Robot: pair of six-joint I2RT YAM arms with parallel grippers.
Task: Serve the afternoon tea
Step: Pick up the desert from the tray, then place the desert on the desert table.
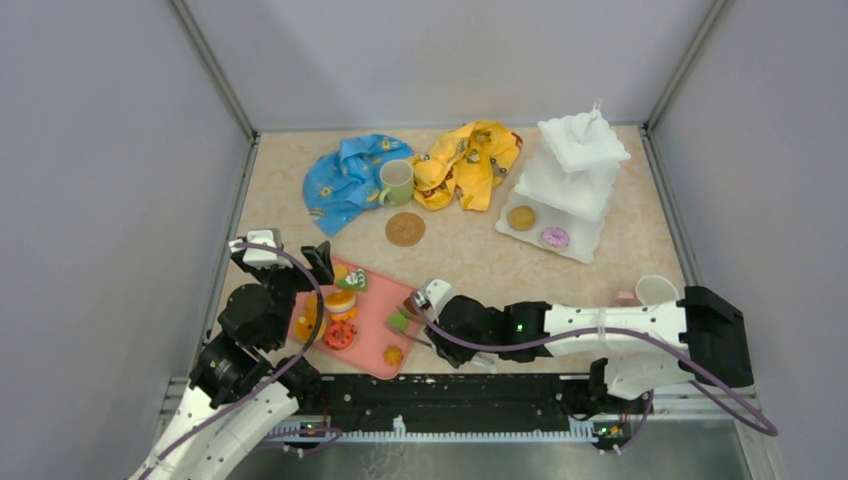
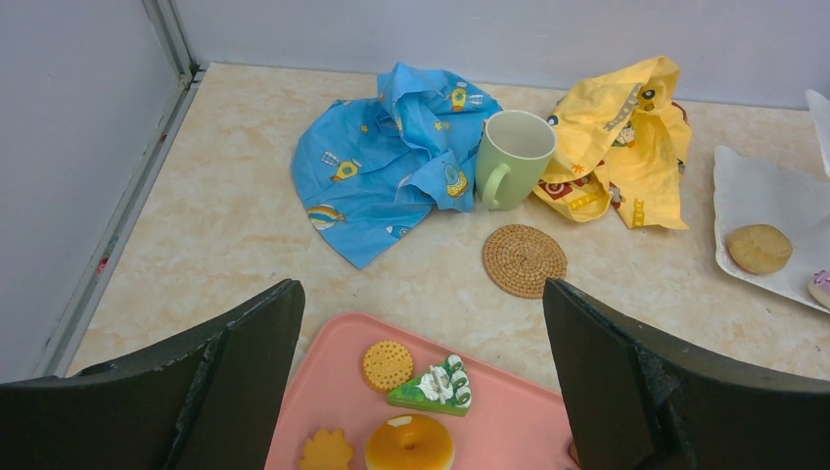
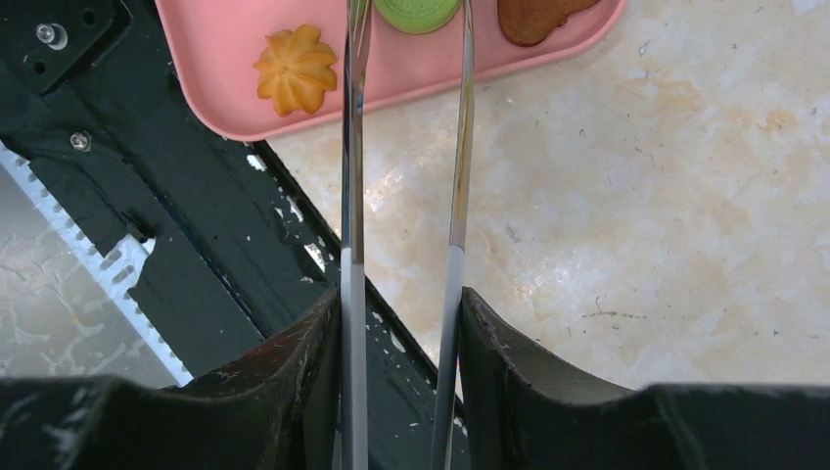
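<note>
Right tool (image 3: 401, 318) is clamped on a pair of thin metal tongs (image 3: 354, 147), one pad against the outside of each blade, so it grips the tongs and not the food. The blades run straight ahead of the tool, past the table (image 3: 636, 196) edge, to the near rim of the pink tray (image 3: 220, 44). There they stand either side of a round green pastry (image 3: 418, 10). I cannot tell whether they already press on it, because the tips are cut off at the frame's edge. An orange cookie (image 3: 296, 67) lies left of the blades and a brown cookie (image 3: 533, 15) right of them, both apart from the steel.

The green pastry looks like a small toy: light, probably smooth and round-edged. I judge it likely to squirt out from slick metal if pinched high or off-centre. The best hold seems to be across its widest part, low on the rim, with the blades level. The tongs are springy, so a gentle, steady squeeze should do, and too much may flip it. The stand (image 1: 570, 190) sits well ahead and to the right of the tool.

Left tool (image 2: 423, 294) hangs wide open, holding nothing, with the tray just beneath and ahead of it.
</note>
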